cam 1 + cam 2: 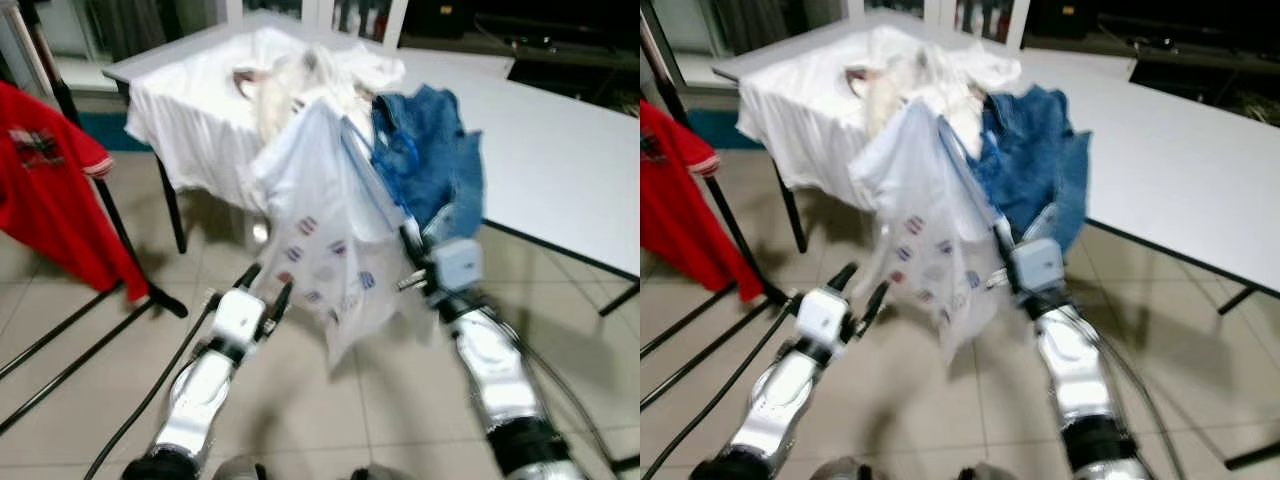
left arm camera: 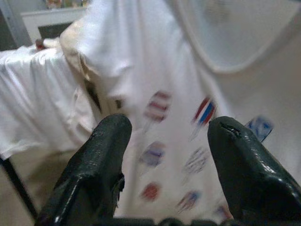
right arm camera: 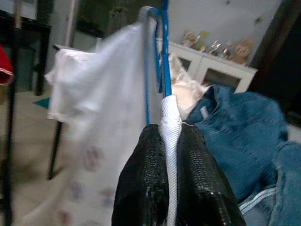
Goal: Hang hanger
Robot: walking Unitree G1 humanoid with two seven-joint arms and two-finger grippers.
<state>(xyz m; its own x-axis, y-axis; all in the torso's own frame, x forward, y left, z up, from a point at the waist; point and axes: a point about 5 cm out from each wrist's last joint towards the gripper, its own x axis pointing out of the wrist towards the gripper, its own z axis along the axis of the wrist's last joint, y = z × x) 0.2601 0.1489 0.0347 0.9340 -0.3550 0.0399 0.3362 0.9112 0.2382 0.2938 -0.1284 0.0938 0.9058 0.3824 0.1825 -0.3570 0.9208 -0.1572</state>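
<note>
A white T-shirt point(image 1: 325, 250) with small red and blue prints hangs on a blue hanger point(image 3: 163, 56), held up in front of the table. My right gripper point(image 3: 170, 141) is shut on the hanger's end, pinching the shirt's collar fabric with it. It shows under the shirt's right edge as right gripper point(image 1: 412, 240). My left gripper point(image 1: 265, 285) is open, low and left of the shirt's hem, its fingers point(image 2: 101, 155) apart and pointing at the printed cloth point(image 2: 178, 117) without touching it.
A white table point(image 1: 560, 150) carries a pile of white laundry point(image 1: 290, 75) and a blue denim jacket point(image 1: 430, 150). At the left a black garment rack point(image 1: 110, 220) holds a red shirt point(image 1: 45, 190). Tiled floor lies below.
</note>
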